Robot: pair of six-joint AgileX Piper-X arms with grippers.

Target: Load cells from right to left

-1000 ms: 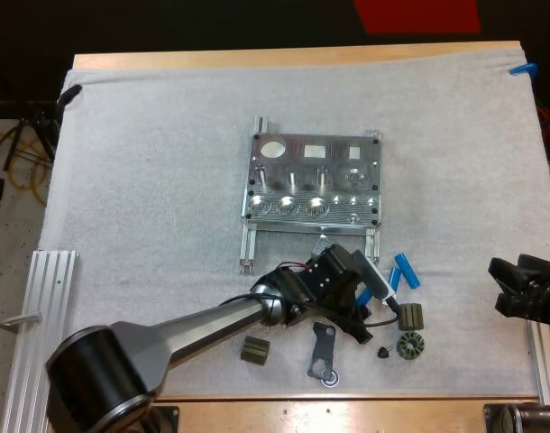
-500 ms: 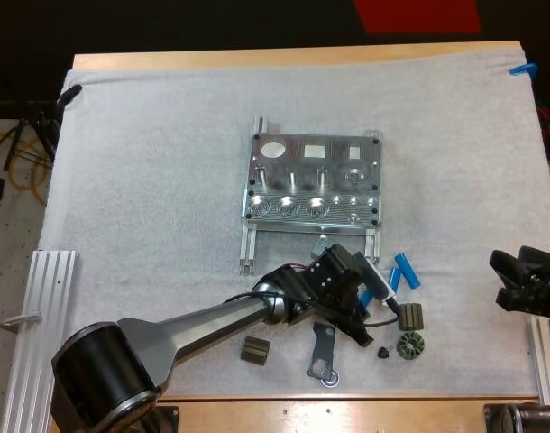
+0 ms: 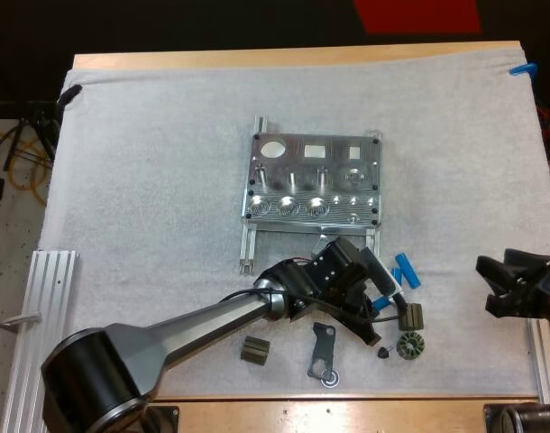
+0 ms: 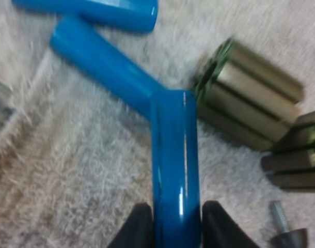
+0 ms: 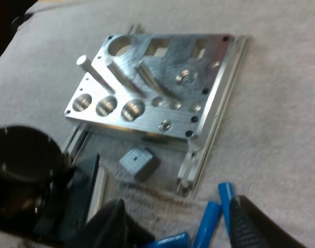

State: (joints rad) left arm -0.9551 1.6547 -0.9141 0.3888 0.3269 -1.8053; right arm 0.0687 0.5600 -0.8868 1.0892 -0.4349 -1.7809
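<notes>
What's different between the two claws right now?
The left gripper is shut on a blue cylinder, pressing it from both sides; the right gripper is open and holds nothing. The left gripper is down among the small dark parts just in front of the metal fixture; the right gripper is off near the right edge of the mat, apart from them. Both have two black fingers.

Fixture [image 3: 313,178] sits mid-mat [image 3: 149,180]; cylinders [image 3: 407,269] at its 5 o'clock, ribbed blocks [image 3: 410,317] at their 6, flat bracket [image 3: 324,347] at fixture's 6, lone block [image 3: 254,350] at 7.
</notes>
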